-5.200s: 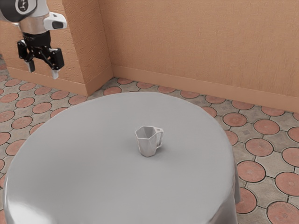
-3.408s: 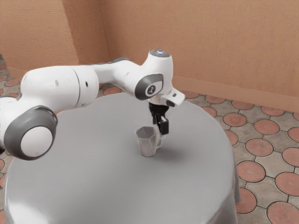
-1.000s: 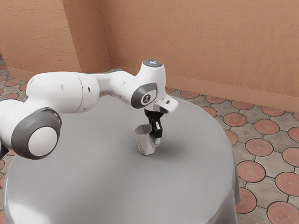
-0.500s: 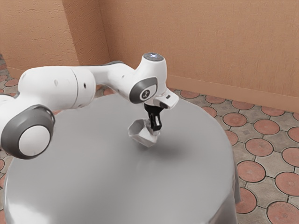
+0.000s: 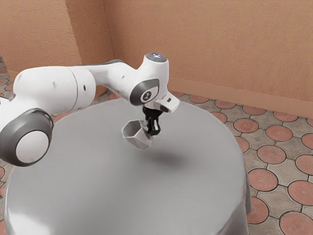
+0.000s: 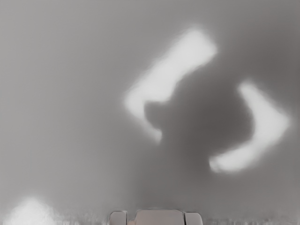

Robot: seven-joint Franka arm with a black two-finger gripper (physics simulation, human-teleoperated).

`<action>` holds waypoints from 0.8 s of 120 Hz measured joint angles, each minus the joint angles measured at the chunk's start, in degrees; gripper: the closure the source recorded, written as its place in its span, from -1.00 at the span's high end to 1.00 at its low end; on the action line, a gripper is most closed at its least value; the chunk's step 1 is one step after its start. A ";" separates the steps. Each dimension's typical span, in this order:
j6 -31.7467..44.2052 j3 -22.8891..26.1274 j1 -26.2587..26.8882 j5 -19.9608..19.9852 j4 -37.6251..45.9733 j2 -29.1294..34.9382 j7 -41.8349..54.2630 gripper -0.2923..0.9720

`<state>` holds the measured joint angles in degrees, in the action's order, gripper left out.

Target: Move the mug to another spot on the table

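- My table is round, covered by a smooth grey cloth that drapes over the rim in soft folds.
- It stands on a floor of round terracotta tiles.
- A soft dark shadow lies near the cloth's middle.
- In my wrist view, bright patches flank that shadow.
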<state>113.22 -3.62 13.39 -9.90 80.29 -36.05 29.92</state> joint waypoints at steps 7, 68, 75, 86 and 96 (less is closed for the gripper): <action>-2.93 0.18 -0.15 0.19 -0.77 -0.36 -0.29 -0.66; -23.97 2.36 -4.55 1.04 -6.26 -3.89 -4.39 -0.69; -24.59 2.37 -5.38 1.07 -6.28 -4.18 -4.71 -0.70; -25.17 2.42 -6.93 1.11 -6.63 -4.89 -5.12 -0.70; -25.42 3.14 -8.12 1.09 -7.67 -5.70 -5.43 -0.70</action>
<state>87.80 -0.48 5.27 -8.80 72.62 -41.76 24.49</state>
